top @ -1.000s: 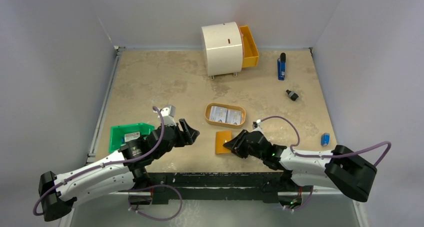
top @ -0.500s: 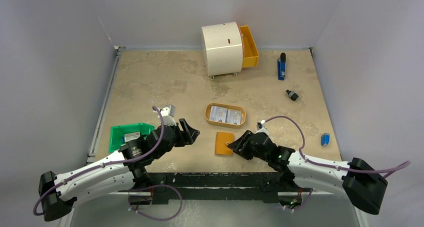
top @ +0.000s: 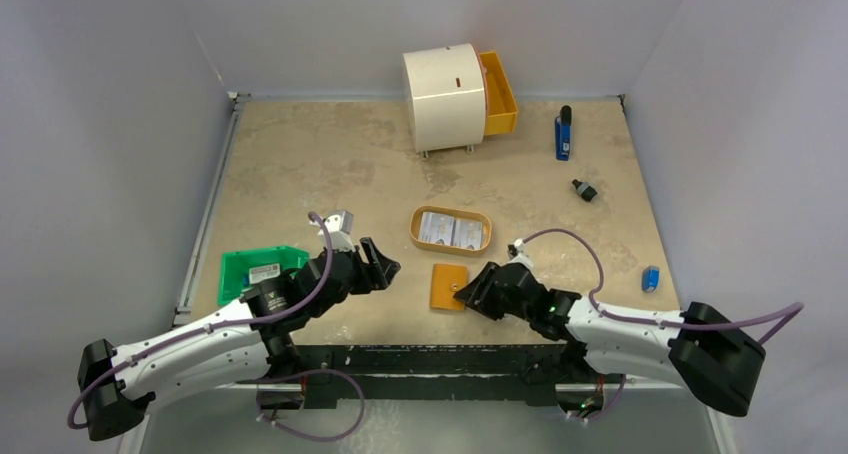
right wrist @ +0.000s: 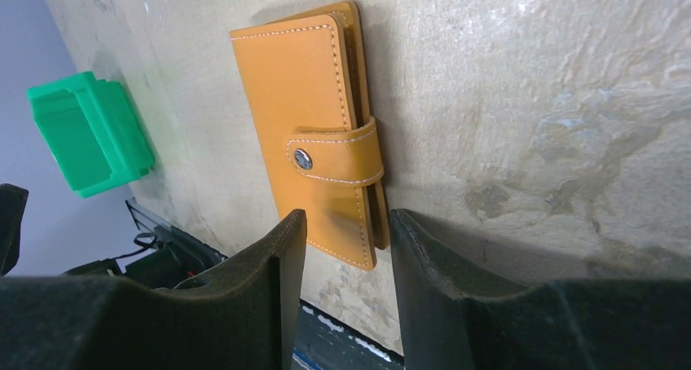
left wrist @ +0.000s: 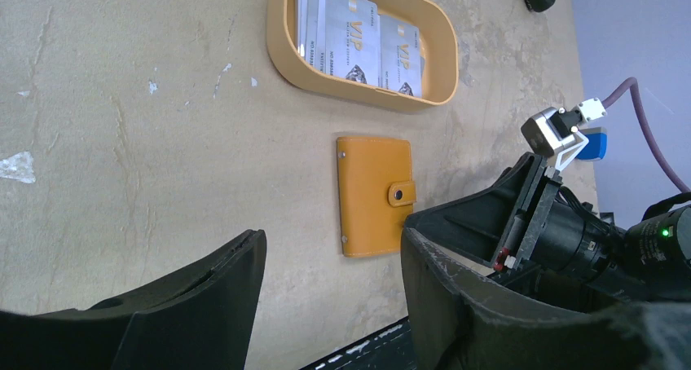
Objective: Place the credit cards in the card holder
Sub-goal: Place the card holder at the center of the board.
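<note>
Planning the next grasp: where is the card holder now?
In the top view, the card holder lies flat by the near edge of the table, just below the oval tray, with the right gripper at its right side.

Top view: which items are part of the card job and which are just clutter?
Job: credit cards, in the tan oval tray; orange snap-closed card holder; left gripper and right gripper, both open.
Clutter: green bin; white cylindrical cabinet with orange drawer; blue pen-like item; small black item; small blue item.
</note>
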`<state>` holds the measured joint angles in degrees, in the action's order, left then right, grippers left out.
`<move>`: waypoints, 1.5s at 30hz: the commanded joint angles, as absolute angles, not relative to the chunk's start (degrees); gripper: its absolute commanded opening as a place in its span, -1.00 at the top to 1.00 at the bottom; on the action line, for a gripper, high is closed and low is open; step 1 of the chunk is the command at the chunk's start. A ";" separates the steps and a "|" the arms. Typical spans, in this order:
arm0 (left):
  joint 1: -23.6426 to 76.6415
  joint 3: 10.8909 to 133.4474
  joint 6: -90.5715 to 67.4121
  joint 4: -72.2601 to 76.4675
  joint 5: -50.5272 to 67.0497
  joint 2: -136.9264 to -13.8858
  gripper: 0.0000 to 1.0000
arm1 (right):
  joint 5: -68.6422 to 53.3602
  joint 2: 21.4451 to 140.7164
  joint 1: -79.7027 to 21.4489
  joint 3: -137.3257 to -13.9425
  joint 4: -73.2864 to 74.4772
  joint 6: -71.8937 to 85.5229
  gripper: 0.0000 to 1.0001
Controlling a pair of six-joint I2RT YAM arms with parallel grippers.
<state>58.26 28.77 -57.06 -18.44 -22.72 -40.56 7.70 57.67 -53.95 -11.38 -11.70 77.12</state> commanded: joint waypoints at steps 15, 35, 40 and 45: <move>58.36 29.58 -57.57 -17.46 -23.67 -39.14 -0.19 | 7.56 65.21 -53.88 -15.92 -15.39 73.62 0.12; 58.36 29.74 -56.90 -19.58 -24.78 -37.45 -0.19 | 6.97 69.36 -53.88 -18.15 -16.70 72.51 0.11; 58.36 29.71 -56.85 -19.84 -24.95 -36.69 -0.20 | 7.10 69.67 -53.88 -18.76 -16.79 71.83 0.11; 58.36 29.78 -56.98 -20.70 -25.34 -36.00 -0.20 | 7.21 69.64 -53.88 -19.12 -16.35 71.52 0.11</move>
